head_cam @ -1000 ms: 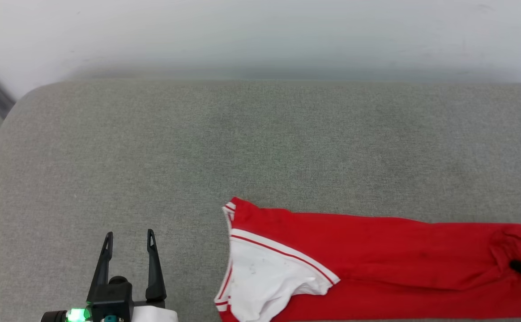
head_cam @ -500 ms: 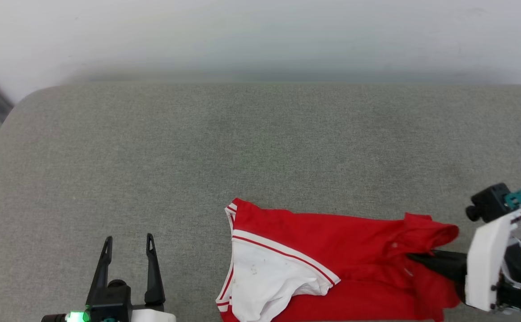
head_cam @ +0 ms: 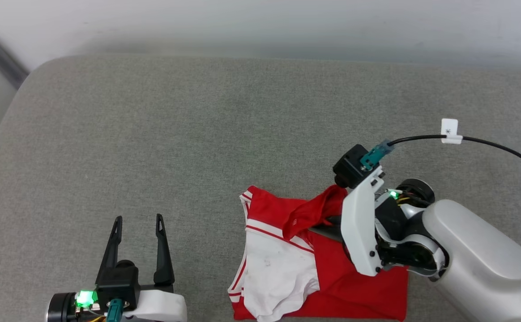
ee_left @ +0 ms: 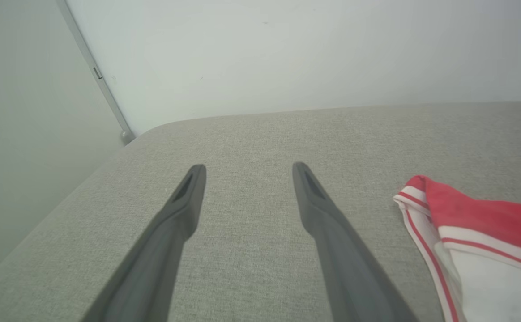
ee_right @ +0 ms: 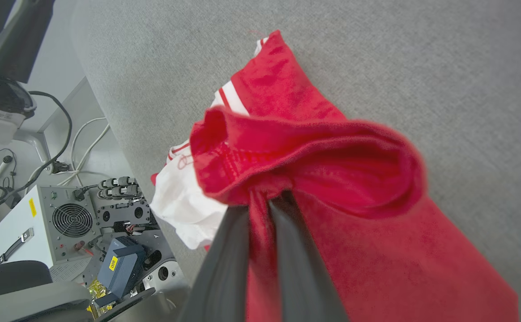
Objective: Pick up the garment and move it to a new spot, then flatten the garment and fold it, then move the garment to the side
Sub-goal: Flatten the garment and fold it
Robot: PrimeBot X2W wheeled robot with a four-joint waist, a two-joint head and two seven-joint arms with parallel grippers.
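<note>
Right claw (ee_right: 267, 201) pinched shut on hem (head_cam: 314, 210) of shirt (head_cam: 359, 286), cloth bunched over fingertips; rest of shirt lies under and ahead of claw on cushion (head_cam: 198, 134). Likely folding step; next needs hem laid flat past sleeve (head_cam: 278, 273), then release. Left claw (head_cam: 138, 218) wide open, empty, well apart. Cable tag (head_cam: 449, 131) unreadable.

Lighting: bright, even, diffuse. Shadows: faint and soft-edged on the grey woven upholstered surface (head_cam: 153, 134).
Glare: small green indicator lamp (head_cam: 84, 297) blooms.
Focus: pale blank wall (head_cam: 260, 22) hazy in head view; red jersey-cloth garment (ee_right: 314, 152) fuzzy close to the right wrist lens.
Distortion: wide-angle bowing at wrist-view edges.
</note>
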